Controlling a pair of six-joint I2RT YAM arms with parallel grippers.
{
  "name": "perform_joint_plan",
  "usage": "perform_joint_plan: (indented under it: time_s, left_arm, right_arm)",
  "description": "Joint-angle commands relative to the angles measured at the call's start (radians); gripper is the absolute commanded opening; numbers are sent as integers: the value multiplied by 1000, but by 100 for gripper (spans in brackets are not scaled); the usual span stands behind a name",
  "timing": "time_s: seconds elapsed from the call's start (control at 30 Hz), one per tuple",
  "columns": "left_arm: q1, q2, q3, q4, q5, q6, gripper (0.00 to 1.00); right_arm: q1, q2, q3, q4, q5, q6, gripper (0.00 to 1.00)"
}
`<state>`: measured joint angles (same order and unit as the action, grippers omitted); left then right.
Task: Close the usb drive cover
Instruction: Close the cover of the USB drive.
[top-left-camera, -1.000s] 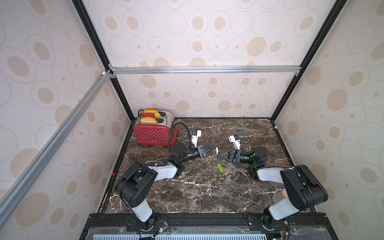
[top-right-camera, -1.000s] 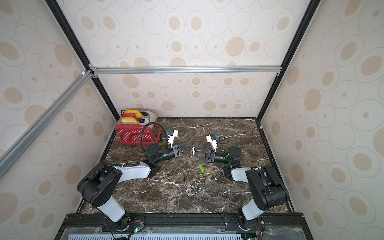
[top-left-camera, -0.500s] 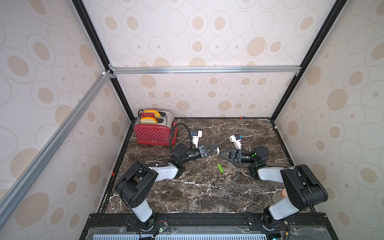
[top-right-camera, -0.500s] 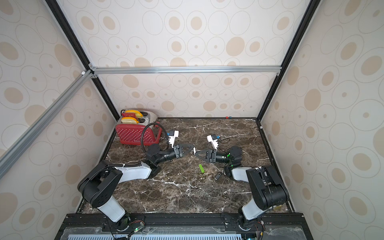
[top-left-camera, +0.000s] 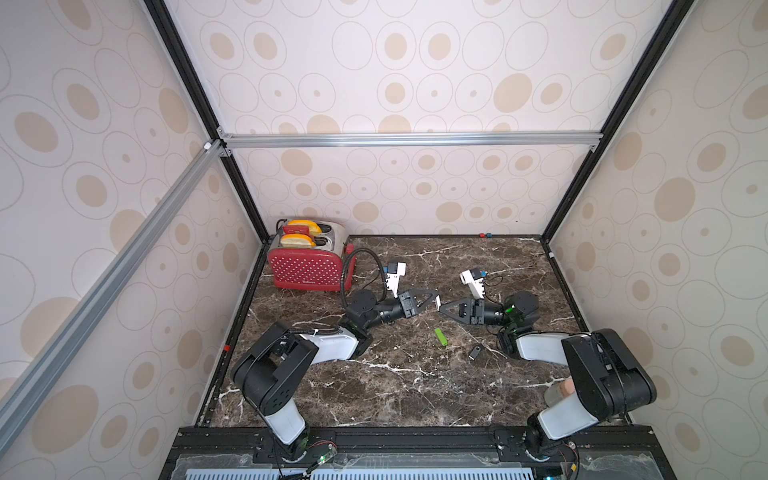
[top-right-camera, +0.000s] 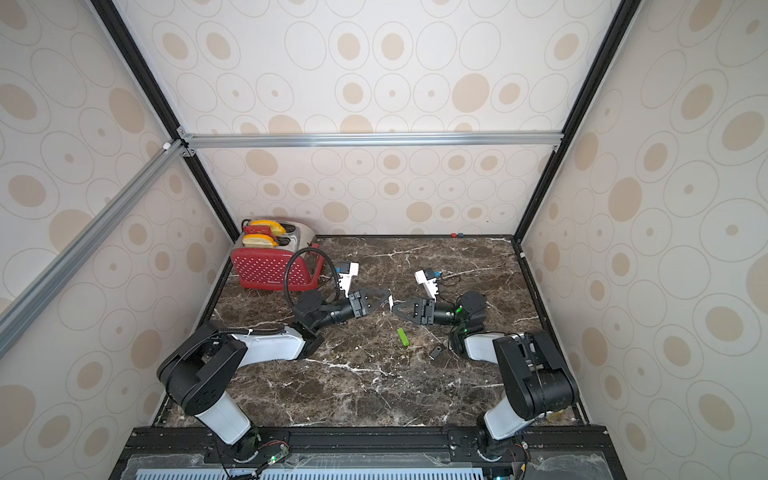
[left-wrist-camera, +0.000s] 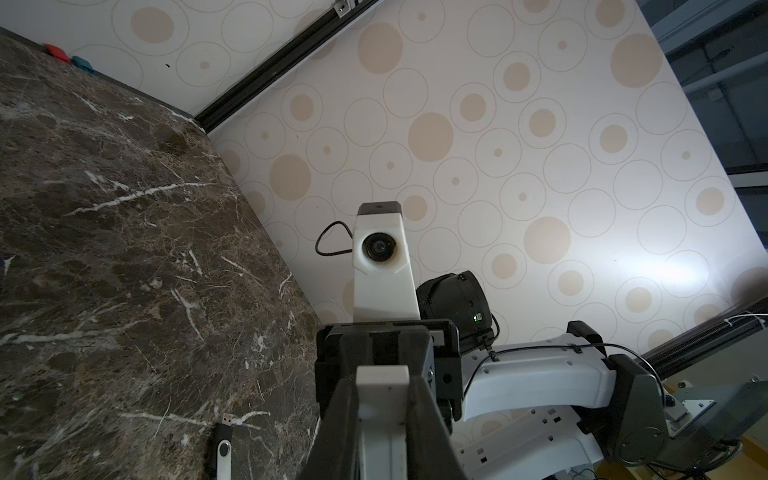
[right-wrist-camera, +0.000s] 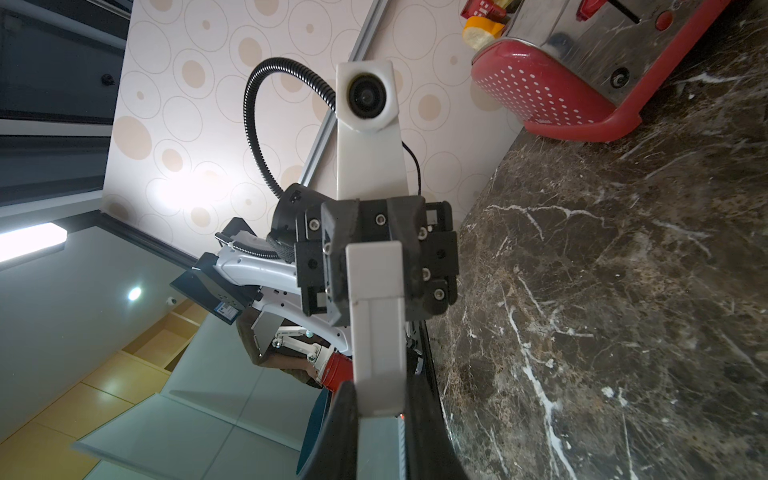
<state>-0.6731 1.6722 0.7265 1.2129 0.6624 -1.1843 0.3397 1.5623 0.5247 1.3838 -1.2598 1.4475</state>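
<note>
the left gripper (top-left-camera: 435, 296) and the right gripper (top-left-camera: 443, 308) meet tip to tip above the middle of the dark marble table (top-left-camera: 374, 395), held well above it and nearly level and pointing at each other. between their tips sits the white usb drive (top-left-camera: 437, 302), raised off the table, showing in both top views only as a small white sliver. in the left wrist view the drive (left-wrist-camera: 382, 386) is clamped between that gripper's black fingers (left-wrist-camera: 336, 415). in the right wrist view it (right-wrist-camera: 374, 282) is pinched between the right gripper's fingers (right-wrist-camera: 336, 419) and juts out past them. so both jaws are clenched on the same white piece. whether its cover is closed i cannot tell. a green usb drive (top-left-camera: 441, 336) lies on the table just in front of the grippers, and a black usb drive (top-left-camera: 474, 352) lies near it toward the right arm. a red toaster (top-left-camera: 305, 266) stands in the far left corner.
</note>
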Motion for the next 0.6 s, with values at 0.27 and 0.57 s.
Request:
perform_joint_plan:
  time_s: [0.27,0.57]
  left_arm:
    - [-86,2,-23,24,181,12,0]
    - [-91,-10,-37,0,166,35,0]
  right_arm:
    - [-40,1,49,19,151,23,0]
    - [-41,-3,46,19,150,24,0]
